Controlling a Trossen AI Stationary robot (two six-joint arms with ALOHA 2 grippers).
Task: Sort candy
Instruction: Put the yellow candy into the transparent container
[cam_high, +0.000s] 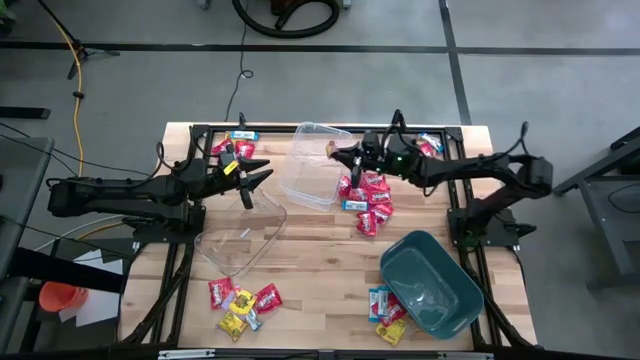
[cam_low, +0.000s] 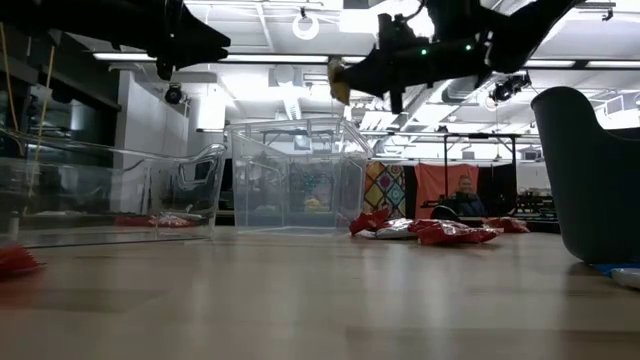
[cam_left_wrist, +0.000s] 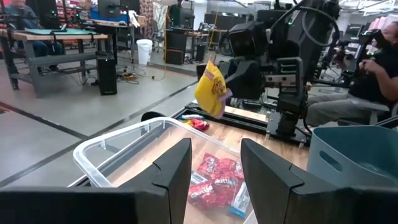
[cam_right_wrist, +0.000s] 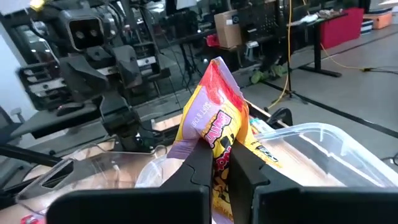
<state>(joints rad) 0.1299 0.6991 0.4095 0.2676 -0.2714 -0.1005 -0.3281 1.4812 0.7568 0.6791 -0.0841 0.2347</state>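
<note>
Our right gripper (cam_high: 338, 153) is clamped tight on a yellow wrapped candy packet (cam_right_wrist: 214, 134), held in the air over the far clear plastic tub (cam_high: 318, 165) at the table's far-middle. The packet hangs long axis roughly upright, pinched about mid-height, top standing free above the fingertips, bottom hanging below. The relation that counts: tub's open mouth lies right under the packet, so we judge a release there likely drops it inside, though whether this tub is meant for yellow we can't tell. The wrist view suggests the packet sits near the tub's rim, not dead centre, so a bounce off the wall is possible.

Our left gripper (cam_high: 258, 179) hangs part-open w/ nothing between the fingers (cam_left_wrist: 171, 171), above the far end of the near clear plastic tub (cam_high: 240, 236) on the table's left half. The right arm is plainly the nearer to the drop.

Loose candy: a red heap (cam_high: 368, 200) w/ a few blue-and-white packets beside the far tub at the table's centre-right; a mixed red/yellow cluster (cam_high: 242, 305) at the near-left edge; more (cam_high: 388, 318) by the tilted teal plastic bin (cam_high: 430, 282) at the near-right corner; a few (cam_high: 235, 145) at the far-left edge.

Surface is pale wood planking (cam_high: 310, 270) on a dark frame. Room beyond: workshop benches, cables; a seated person (cam_low: 466, 196) far off.
</note>
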